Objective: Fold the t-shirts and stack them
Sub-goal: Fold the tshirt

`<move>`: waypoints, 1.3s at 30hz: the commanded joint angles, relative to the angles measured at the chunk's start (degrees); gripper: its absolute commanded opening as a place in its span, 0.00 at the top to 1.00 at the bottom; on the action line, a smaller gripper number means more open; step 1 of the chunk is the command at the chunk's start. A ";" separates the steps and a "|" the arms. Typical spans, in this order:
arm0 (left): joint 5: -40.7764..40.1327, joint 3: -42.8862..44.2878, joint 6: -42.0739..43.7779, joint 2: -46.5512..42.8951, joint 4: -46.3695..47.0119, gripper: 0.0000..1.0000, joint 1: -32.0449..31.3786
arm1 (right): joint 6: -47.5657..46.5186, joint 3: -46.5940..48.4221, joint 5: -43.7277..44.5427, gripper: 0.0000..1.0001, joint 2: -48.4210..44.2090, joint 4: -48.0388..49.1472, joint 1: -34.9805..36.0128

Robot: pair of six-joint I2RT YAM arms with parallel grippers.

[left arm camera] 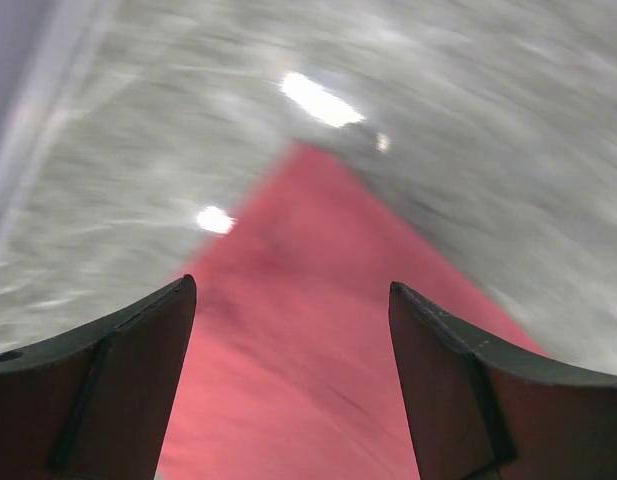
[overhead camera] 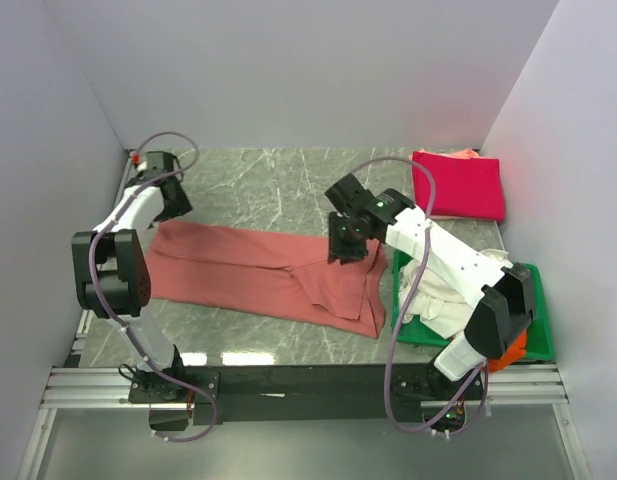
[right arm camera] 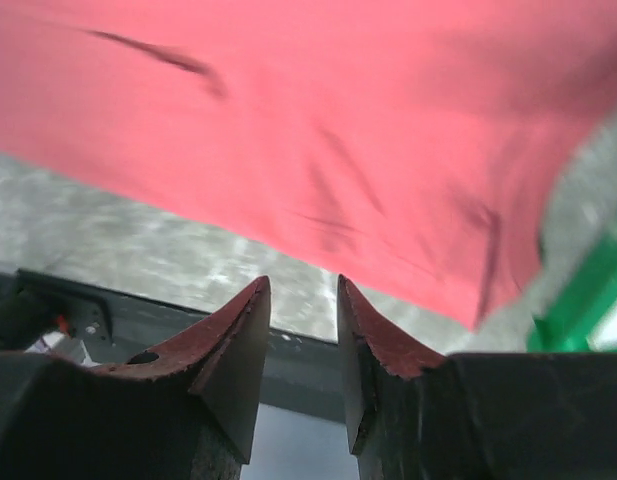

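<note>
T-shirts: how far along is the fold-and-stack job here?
Done: a folded stack lies at the back right, a crimson-pink shirt on top of at least one orange-salmon one. In hand: the salmon-red shirt lies long on the table, partly folded; the left gripper is open over its corner, and the right gripper hovers above it holding nothing. Left: finishing that fold, stacking it, then the white shirts and orange shirt in the green tray.

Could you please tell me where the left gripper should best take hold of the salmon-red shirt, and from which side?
Grip the salmon-red shirt at its far-left corner, coming down from above with the left gripper. That corner lies flat as a pointed flap with bare table on both sides, and it sits between the open fingers, so a short descent should catch it.
</note>
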 commanded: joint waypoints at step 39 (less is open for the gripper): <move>12.73 0.13 -2.62 3.63 2.28 0.16 -4.88 | -6.95 -2.13 -0.94 0.63 19.78 8.91 5.12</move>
